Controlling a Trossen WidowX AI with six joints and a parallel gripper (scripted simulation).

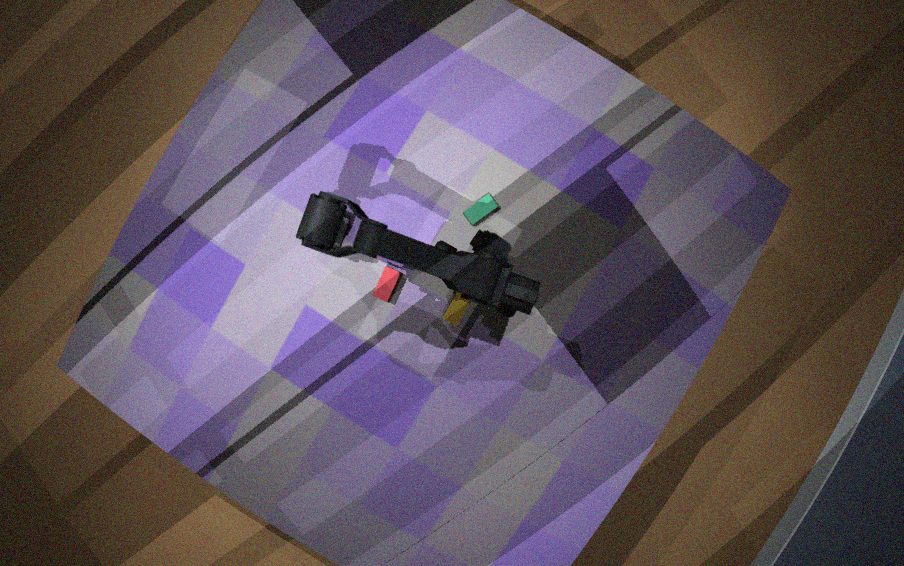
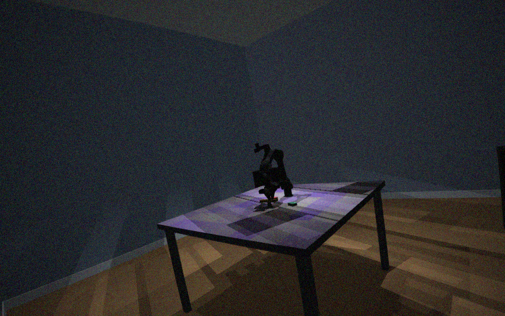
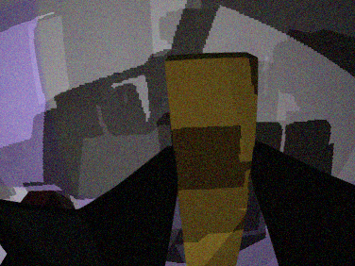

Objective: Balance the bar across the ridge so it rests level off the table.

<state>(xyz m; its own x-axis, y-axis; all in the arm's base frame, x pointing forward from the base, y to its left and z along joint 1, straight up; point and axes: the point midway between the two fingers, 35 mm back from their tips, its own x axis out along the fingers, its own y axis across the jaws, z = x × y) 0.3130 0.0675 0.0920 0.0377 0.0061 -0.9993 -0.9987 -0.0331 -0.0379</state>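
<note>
A yellow bar point(image 1: 457, 310) point(image 2: 263, 201) point(image 3: 210, 94) runs lengthwise away from the camera in the wrist view, its far end at the upper middle. My gripper point(image 3: 213, 154) is shut on the bar, with one black finger against each side. In the top view the arm hides part of the bar. In the exterior view the fingers reach down close to the table, but the height of the bar above it is too small to tell. I cannot pick out the ridge with certainty; a dark shape shows behind the lower part of the bar in the wrist view.
A red block point(image 1: 386, 284) point(image 3: 46, 199) lies on the table point(image 1: 373, 393) point(image 2: 208, 219), on the arm-base side of the bar. A green block point(image 1: 481, 209) point(image 2: 292, 204) lies across the arm from the bar. Dark shadows cross the table top.
</note>
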